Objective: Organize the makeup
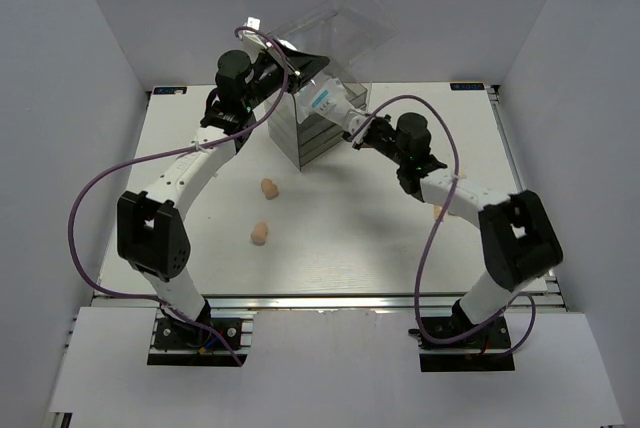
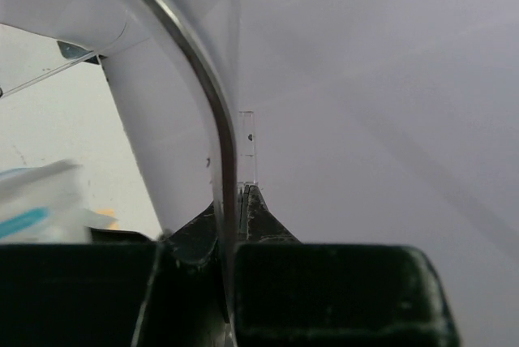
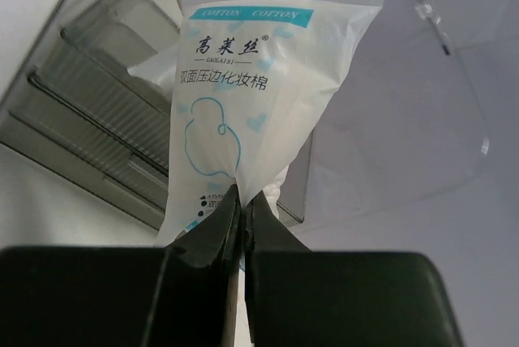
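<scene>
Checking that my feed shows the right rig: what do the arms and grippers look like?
Two matching arms, left arm and right arm: white links, blocky black joint housings. A purple cable loops beside each. The left gripper and right gripper are black, with two tapered fingers on a broad black body.

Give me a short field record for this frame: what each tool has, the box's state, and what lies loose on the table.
left tool: shut on the clear lid, holding it raised
right tool: shut on a sachet, held at the box's open top
drawer box: top open
loose on table: peach sponge and a second, apart, left of centre
</scene>
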Available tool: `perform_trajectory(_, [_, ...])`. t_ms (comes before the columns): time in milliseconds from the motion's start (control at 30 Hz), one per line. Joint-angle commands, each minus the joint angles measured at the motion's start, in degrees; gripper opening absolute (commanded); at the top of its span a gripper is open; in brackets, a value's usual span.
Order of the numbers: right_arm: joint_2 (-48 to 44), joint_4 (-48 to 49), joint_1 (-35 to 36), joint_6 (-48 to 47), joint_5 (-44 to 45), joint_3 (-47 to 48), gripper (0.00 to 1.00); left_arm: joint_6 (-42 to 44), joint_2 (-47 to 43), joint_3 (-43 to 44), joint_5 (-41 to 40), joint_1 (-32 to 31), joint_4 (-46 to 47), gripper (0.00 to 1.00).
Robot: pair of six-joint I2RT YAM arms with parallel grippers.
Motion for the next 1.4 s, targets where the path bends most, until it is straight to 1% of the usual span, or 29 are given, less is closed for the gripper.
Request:
perform_trajectory(0, [5.4, 10.8, -0.1, -11.6, -2.7, 4.1, 0.0, -5.9, 0.4, 1.7, -0.1, -0.1, 3.4, 0.09])
perform_trajectory(100, [11.1, 14.3, 0.1, -18.6, -3.2, 8.5, 0.0, -7.5, 0.6, 1.9, -0.1, -0.1, 4.7, 0.09])
perform_trajectory(167, [14.8, 16.2, 0.2, -21.4, -3.4, 11.9, 0.0, -7.9, 0.7, 2.0, -0.1, 0.0, 4.8, 0.09])
perform_trajectory(367, [22.0, 26.0, 0.3, -25.7, -3.5, 18.8, 0.0, -7.9, 0.4, 1.6, -0.4, 0.0, 4.9, 0.09])
perform_trajectory(500, [24.5, 23.0, 0.4, -28.0, -5.7, 23.4, 0.0, -8.0, 0.2, 0.8, -0.5, -0.1, 5.3, 0.1])
perform_trajectory(567, [26.7, 23.1, 0.6, -29.2, -6.9, 24.0, 0.0, -8.1, 0.1, 0.3, -0.4, -0.1, 5.3, 0.1])
perform_trajectory(600, [27.5, 23.8, 0.6, -29.6, -7.8, 24.2, 0.05, -8.1, 0.1, 0.2, -0.4, -0.1, 5.3, 0.1])
perform_trajectory(633, [29.1, 24.6, 0.7, -29.9, -7.8, 24.8, 0.12, -8.0, 0.0, 0.0, -0.5, 0.0, 5.3, 0.1])
perform_trajectory(667, [29.9, 24.8, 0.7, -30.1, -7.7, 25.1, 0.22, -8.0, 0.0, -0.1, -0.7, 0.0, 5.3, 0.1])
perform_trajectory(733, [31.5, 23.0, 0.7, -30.5, -6.9, 26.9, 0.29, -7.8, -0.3, -0.1, -0.8, -0.1, 5.1, 0.11])
perform_trajectory(833, [32.8, 21.9, 0.7, -30.1, -5.7, 29.0, 0.5, -7.3, -0.7, -0.2, -1.1, -0.1, 4.6, 0.12])
perform_trajectory(867, [32.8, 21.8, 0.7, -30.0, -5.4, 29.2, 0.66, -7.3, -0.8, -0.4, -1.2, -0.1, 4.5, 0.12])
perform_trajectory(900, [32.6, 21.8, 0.7, -29.5, -5.3, 29.1, 0.75, -7.3, -0.9, -0.6, -1.2, -0.1, 4.6, 0.12])
perform_trajectory(933, [31.8, 21.7, 0.7, -28.9, -5.2, 29.0, 0.89, -7.2, -1.0, -0.7, -1.2, -0.1, 4.5, 0.13])
perform_trajectory(1000, [30.3, 22.0, 0.7, -27.5, -4.9, 27.5, 0.89, -7.2, -1.1, -0.8, -1.4, -0.1, 4.6, 0.13])
perform_trajectory(1033, [28.1, 22.3, 0.6, -25.4, -4.7, 26.6, 0.89, -7.2, -1.2, -0.9, -1.5, -0.1, 4.6, 0.13])
perform_trajectory(1100, [25.2, 23.5, 0.4, -23.0, -4.1, 22.8, 0.9, -7.1, -1.4, -0.9, -1.5, 0.0, 4.8, 0.14])
perform_trajectory(1167, [19.9, 24.4, 0.1, -18.7, -3.6, 19.0, 0.89, -6.7, -1.6, -0.9, -1.6, -0.1, 4.6, 0.14])
perform_trajectory(1200, [17.6, 23.9, 0.0, -17.2, -3.2, 14.7, 0.89, -6.4, -1.6, -0.9, -1.6, -0.1, 4.1, 0.14])
perform_trajectory(1233, [12.7, 22.9, -0.4, -15.9, -3.1, 12.4, 0.88, -5.8, -1.7, -1.0, -1.4, -0.1, 3.8, 0.13])
perform_trajectory(1267, [10.0, 21.2, -0.7, -12.9, -4.2, 10.1, 0.87, -5.5, -1.8, -1.1, -1.3, -0.1, 3.5, 0.12])
perform_trajectory(1300, [4.3, 15.4, -1.2, -11.8, -5.8, 5.8, 0.84, -4.6, -1.8, -1.3, -1.2, -0.1, 2.4, 0.12])
perform_trajectory(1333, [1.2, 12.2, -2.8, -10.7, -7.9, 3.8, 0.75, -4.1, -2.0, -1.8, -0.8, -0.1, 1.8, 0.11])
perform_trajectory(1367, [-1.5, 9.1, -3.9, -7.1, -11.3, 2.0, 0.68, -3.4, -2.4, -2.2, -0.8, 0.0, 0.3, 0.1])
